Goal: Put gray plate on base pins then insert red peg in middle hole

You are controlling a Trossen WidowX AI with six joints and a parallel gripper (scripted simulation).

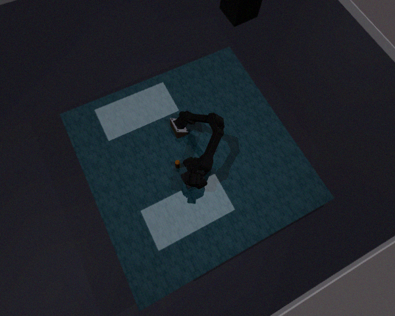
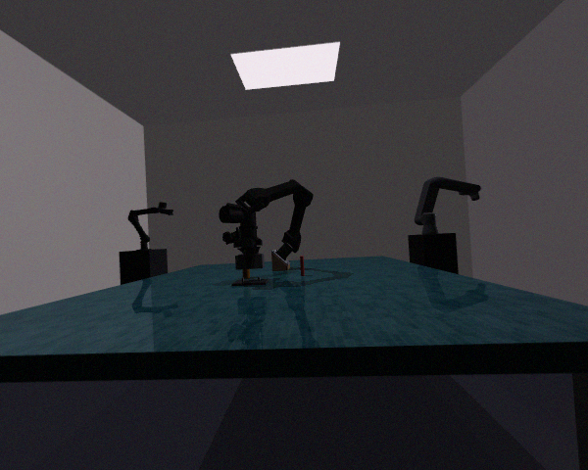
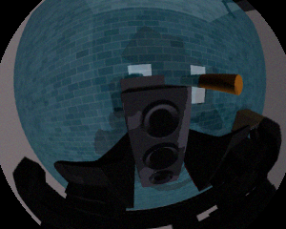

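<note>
My gripper (image 2: pixel 249 254) (image 3: pixel 151 130) is shut on the gray plate (image 2: pixel 248 261) (image 3: pixel 133 106), whose three holes face the wrist camera. The plate hangs a little above the base (image 2: pixel 237 283) (image 3: pixel 143 82), with a gap between them in the exterior view. The base is flat on the table; in the wrist view the plate hides most of it, and in the top view the arm hides nearly all of it. How the holes line up with the pins cannot be told. The red peg (image 2: pixel 301 265) stands upright on the table, to the right of the base in the exterior view.
An orange cylinder (image 1: pixel 177 164) (image 2: pixel 246 273) (image 3: pixel 221 83) stands upright near the base, behind it in the exterior view. The arm's wedge-shaped mount (image 1: pixel 179 132) (image 2: pixel 279 261) stands farther back. Two other arms on dark pedestals (image 2: pixel 142 265) (image 2: pixel 432 250) stand beyond the table.
</note>
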